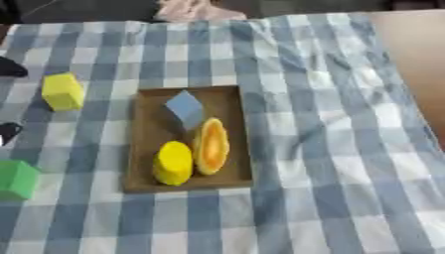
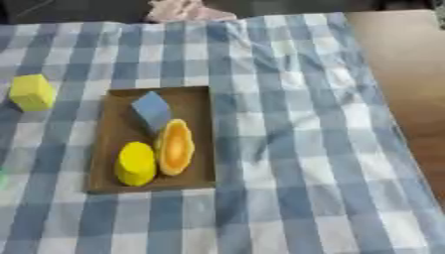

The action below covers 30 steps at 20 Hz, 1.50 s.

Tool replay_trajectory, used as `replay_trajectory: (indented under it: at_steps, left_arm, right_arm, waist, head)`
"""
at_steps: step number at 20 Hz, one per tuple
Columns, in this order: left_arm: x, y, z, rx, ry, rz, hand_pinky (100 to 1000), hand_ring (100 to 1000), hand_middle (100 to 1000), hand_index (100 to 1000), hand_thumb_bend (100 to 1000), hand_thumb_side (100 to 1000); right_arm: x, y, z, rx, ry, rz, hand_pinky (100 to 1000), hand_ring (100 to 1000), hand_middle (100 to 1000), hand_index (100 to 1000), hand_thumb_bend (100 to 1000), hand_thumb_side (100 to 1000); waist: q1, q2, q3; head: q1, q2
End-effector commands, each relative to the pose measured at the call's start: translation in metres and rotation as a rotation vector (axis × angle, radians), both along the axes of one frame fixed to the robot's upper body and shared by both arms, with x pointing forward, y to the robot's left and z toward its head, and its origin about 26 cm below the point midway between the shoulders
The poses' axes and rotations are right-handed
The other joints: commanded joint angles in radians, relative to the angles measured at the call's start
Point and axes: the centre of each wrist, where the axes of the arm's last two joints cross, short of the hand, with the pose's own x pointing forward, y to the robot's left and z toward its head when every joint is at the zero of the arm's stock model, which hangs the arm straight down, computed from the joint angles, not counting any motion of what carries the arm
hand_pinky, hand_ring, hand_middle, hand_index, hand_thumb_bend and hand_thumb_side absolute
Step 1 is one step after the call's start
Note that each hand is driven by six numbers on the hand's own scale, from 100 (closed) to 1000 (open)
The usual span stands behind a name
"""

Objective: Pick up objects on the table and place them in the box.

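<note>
Nearest the viewer, left of the box's (image 1: 144, 149) near corner and well apart from it, a green cube (image 1: 17, 179) sits on the blue and white checked cloth (image 1: 330, 163) that covers most of the table. It shows clearly only in the left eye view.

The box is a shallow brown tray lying flat on the cloth, its long sides running away from the viewer. Three things already lie inside it. At the box's near end is a yellow cylinder (image 1: 173, 162), close to the left wall. Just right of it, and touching or nearly touching it, an orange oval piece (image 1: 211, 146) stands on its edge, with a paler orange middle. It reaches along the box's right wall towards the centre. Beyond both, in the box's far half, a blue block (image 1: 185, 108) rests tilted on one corner, its near tip meeting the top of the orange piece.

Left of the box, at the left edge of the left eye view, only small dark bits of the left hand (image 1: 8, 132) show, one level with the box's middle and another further back. Too little is visible to tell whether it is spread or curled, and it touches none of the blocks. The right hand appears in neither view.

Left of the box's far end, clearly apart from it, a yellow cube (image 1: 62, 91) stands on the cloth.

Far beyond the box, at the cloth's back edge, lies a bunched pinkish rag (image 1: 193, 11). Right of the box and well away, bare brown tabletop (image 1: 419, 54) shows past the cloth's edge.
</note>
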Motion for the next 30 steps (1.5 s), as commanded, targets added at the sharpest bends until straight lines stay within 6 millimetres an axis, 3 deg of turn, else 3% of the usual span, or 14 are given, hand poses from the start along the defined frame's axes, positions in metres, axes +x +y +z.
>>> replay_trajectory:
  at_steps: [1,3,7,9,11,12,13,15,19,23,30]
  left_arm:
    - [-0.001,0.006,0.014,0.063,0.001,0.023,996,927,845,936,261,407]
    - [0.001,0.008,0.013,0.078,0.019,0.035,996,927,845,932,274,309]
    - [0.002,0.012,0.009,0.091,0.06,0.048,999,928,846,928,226,333]
    - [0.001,0.014,0.009,0.086,0.07,0.046,1000,930,848,933,217,444]
    - [-0.001,0.015,0.009,0.084,0.082,0.044,1000,935,853,938,298,655]
    - [-0.002,0.016,0.009,0.088,0.088,0.047,1000,939,853,932,436,826]
    - [-0.003,0.017,0.009,0.097,0.09,0.053,1000,941,850,926,547,925]
    - [-0.006,0.02,0.007,0.128,0.091,0.072,1000,943,846,921,620,962]
    - [-0.009,0.022,0.0,0.196,0.103,0.098,1000,944,838,918,662,929]
    - [-0.009,0.023,-0.01,0.242,0.125,0.107,995,940,836,921,602,786]
    - [-0.003,0.032,-0.032,0.263,0.199,0.132,995,940,842,931,565,668]
  right_arm:
    - [-0.005,-0.001,0.009,-0.021,-0.021,-0.017,863,771,665,854,100,451]
    - [-0.005,-0.001,0.007,-0.016,-0.015,-0.019,864,769,663,854,100,454]
    - [-0.005,-0.002,0.006,-0.01,-0.006,-0.024,863,768,661,853,100,450]
    - [-0.005,-0.003,0.004,-0.009,0.0,-0.029,863,767,660,852,100,449]
    - [-0.005,-0.003,0.003,-0.009,0.006,-0.034,863,766,659,851,100,448]
    - [-0.005,-0.003,0.002,-0.009,0.009,-0.036,863,765,658,851,100,448]
    - [-0.005,-0.004,0.001,-0.01,0.013,-0.039,863,765,657,851,100,448]
    - [-0.005,-0.005,0.0,-0.012,0.019,-0.046,863,764,655,850,100,450]
    - [-0.005,-0.005,-0.001,-0.008,0.024,-0.048,863,763,653,848,100,452]
    - [-0.005,-0.005,-0.002,-0.007,0.028,-0.046,864,762,651,846,100,454]
    - [-0.004,-0.004,-0.004,0.0,0.037,-0.037,864,759,645,844,100,453]
  waist:
    - [-0.001,-0.024,0.001]
    - [-0.001,-0.025,0.001]
    - [0.0,-0.028,0.003]
    - [0.0,-0.031,0.006]
    - [0.001,-0.033,0.009]
    - [0.001,-0.034,0.011]
    - [0.001,-0.034,0.013]
    - [0.002,-0.035,0.017]
    - [0.003,-0.034,0.021]
    - [0.004,-0.033,0.021]
    - [0.002,-0.029,0.011]
  head:
    - [0.005,-0.014]
    - [0.011,-0.016]
    - [0.02,-0.016]
    - [0.017,-0.016]
    - [0.016,-0.015]
    - [0.015,-0.013]
    - [0.014,-0.012]
    - [0.011,-0.007]
    - [0.01,-0.004]
    - [0.014,-0.004]
    - [0.027,-0.007]
